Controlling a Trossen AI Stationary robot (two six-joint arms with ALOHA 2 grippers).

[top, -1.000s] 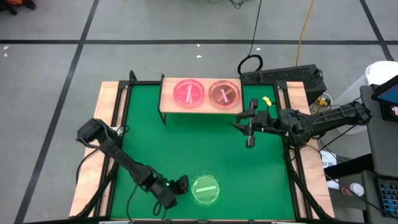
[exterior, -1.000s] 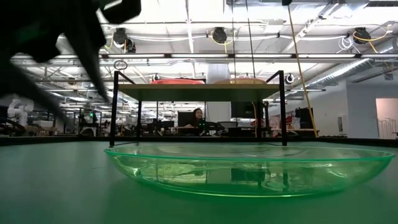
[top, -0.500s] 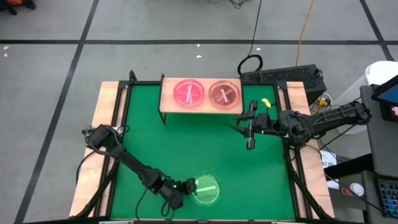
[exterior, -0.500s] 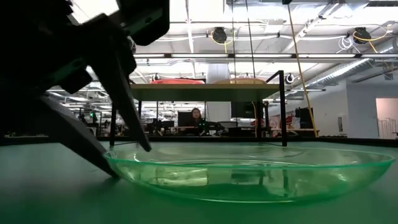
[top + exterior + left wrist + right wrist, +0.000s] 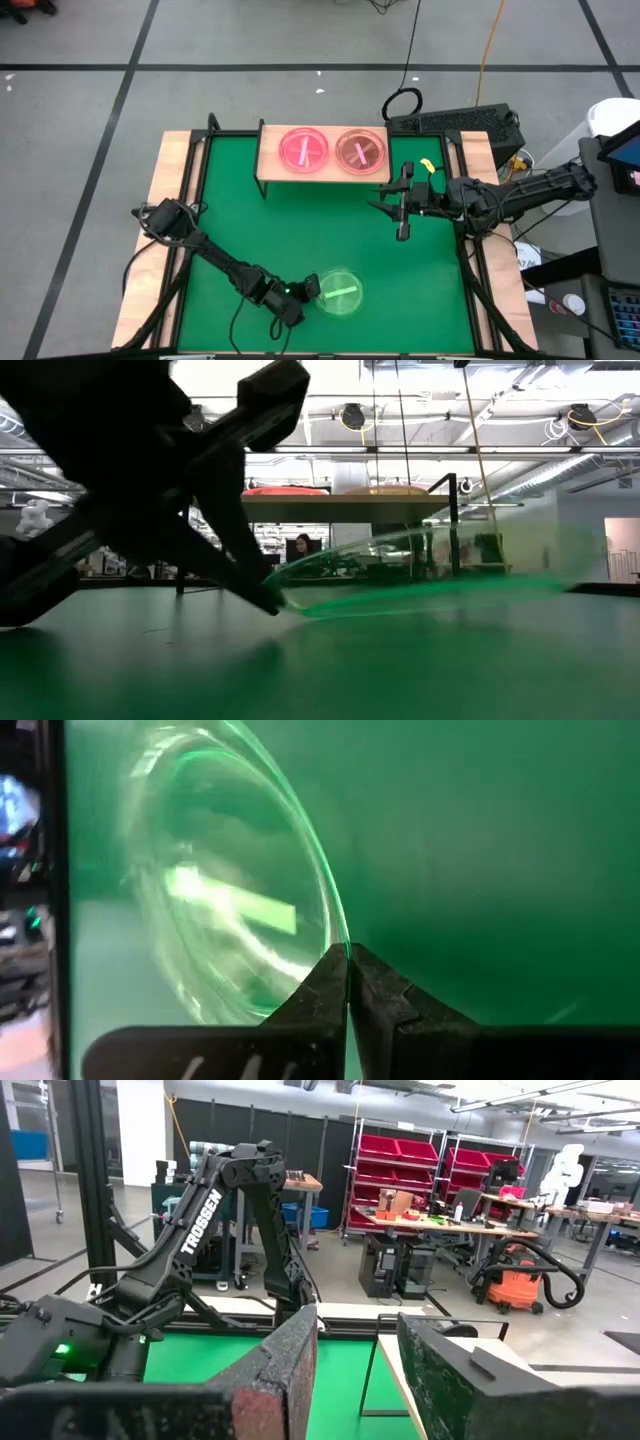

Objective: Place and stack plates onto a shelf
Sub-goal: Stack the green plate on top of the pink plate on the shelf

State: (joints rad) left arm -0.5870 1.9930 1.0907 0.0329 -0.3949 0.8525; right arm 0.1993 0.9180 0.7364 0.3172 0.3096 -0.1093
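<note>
The green tabletop (image 5: 250,230) is carrying the shelf (image 5: 268,168) along its far edge, two plate stacks sitting on it. The left end effector (image 5: 303,293) is pinching the near rim of the green plate (image 5: 340,293), fingers closed, tilting it off the mat. From there the shelf is lying straight ahead, far across the tabletop. The right end effector (image 5: 400,205) is hovering parted just beside the shelf, nearer but empty.
</note>
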